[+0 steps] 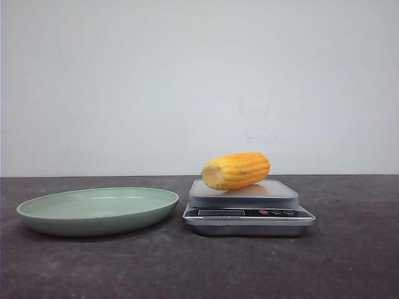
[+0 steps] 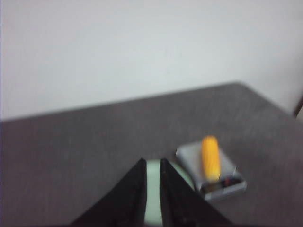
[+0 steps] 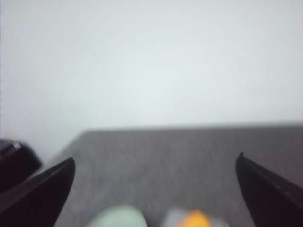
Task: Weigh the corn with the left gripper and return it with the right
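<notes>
Yellow-orange, the corn [image 1: 237,170] lies on its side on the scale [image 1: 248,212], just beside the green plate [image 1: 97,210] on the bench, its long axis across the scale and its pale cut end toward the plate. The right gripper [image 3: 156,189], spread wide and empty, hangs well back from the scale with the corn ahead of it; by my judgement it takes the corn next. The left gripper [image 2: 152,189], nearly closed and empty, hangs high up, well back from the plate; only the front view shows the cut end, and no arm.

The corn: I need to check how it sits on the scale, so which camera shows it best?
The front view: the corn is sharp, lying on its side across the scale, its paler cut end toward the green plate. The left wrist view shows it small and blurred; the right wrist view catches only an orange smear at the frame edge.
</notes>
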### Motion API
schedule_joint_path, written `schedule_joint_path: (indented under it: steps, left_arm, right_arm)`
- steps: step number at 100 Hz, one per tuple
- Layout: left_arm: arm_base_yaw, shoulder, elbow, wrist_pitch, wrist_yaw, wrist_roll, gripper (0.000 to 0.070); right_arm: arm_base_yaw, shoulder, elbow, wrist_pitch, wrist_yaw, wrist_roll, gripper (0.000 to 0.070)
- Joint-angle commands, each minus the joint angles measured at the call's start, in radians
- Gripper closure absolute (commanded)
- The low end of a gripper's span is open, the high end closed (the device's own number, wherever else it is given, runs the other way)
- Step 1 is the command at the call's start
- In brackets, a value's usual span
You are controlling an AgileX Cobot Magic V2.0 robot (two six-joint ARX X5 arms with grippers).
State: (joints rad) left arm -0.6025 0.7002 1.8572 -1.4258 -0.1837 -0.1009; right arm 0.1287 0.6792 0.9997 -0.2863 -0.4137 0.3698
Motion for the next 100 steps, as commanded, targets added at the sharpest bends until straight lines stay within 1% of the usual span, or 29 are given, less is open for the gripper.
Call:
schedule_joint_path:
  steps: [1,7,15,31,36,42,52,61,73,93,100]
  left_arm:
    - [-0.006,-0.027,-0.081,-0.055,-0.003,-0.039,0.0690]
    - [-0.006,-0.063,-0.141,-0.055,-0.003,-0.057,0.0690]
    - [-0.006,-0.093,-0.183,-0.055,-0.002,-0.070,0.0690]
    - [-0.006,-0.114,-0.192,-0.055,0.002,-0.073,0.0690]
    - [-0.006,-0.119,-0.192,-0.055,0.001,-0.072,0.0690]
    - [-0.006,-0.126,-0.192,-0.055,0.001,-0.072,0.0690]
    - [-0.006,-0.136,-0.192,-0.055,0.002,-0.068,0.0690]
    - [-0.006,-0.147,-0.192,-0.055,0.002,-0.068,0.0690]
    - [-0.006,-0.164,-0.192,-0.055,0.001,-0.064,0.0690]
    - [-0.006,-0.197,-0.192,-0.055,0.001,-0.057,0.0690]
    - [-0.006,-0.203,-0.192,-0.055,0.001,-0.058,0.0690]
  right_arm:
    - [0.034,0.041,0.016,0.105,0.045,0.029,0.0004]
    - [0.075,0.085,0.019,0.152,0.091,0.039,0.0004]
    - [0.138,0.166,0.040,0.136,0.161,0.040,0.0004]
    - [0.270,0.363,0.082,0.011,0.328,0.048,0.0004]
    - [0.311,0.431,0.097,-0.034,0.365,0.075,0.0004]
    - [0.355,0.510,0.118,-0.094,0.400,0.133,0.0004]
    - [0.401,0.634,0.156,-0.187,0.415,0.237,0.0006]
    - [0.424,0.739,0.196,-0.263,0.410,0.329,0.0057]
    - [0.444,0.848,0.230,-0.285,0.377,0.368,0.0057]
    - [0.457,0.967,0.246,-0.283,0.361,0.438,0.0059]
    - [0.457,1.000,0.246,-0.285,0.357,0.443,0.0095]
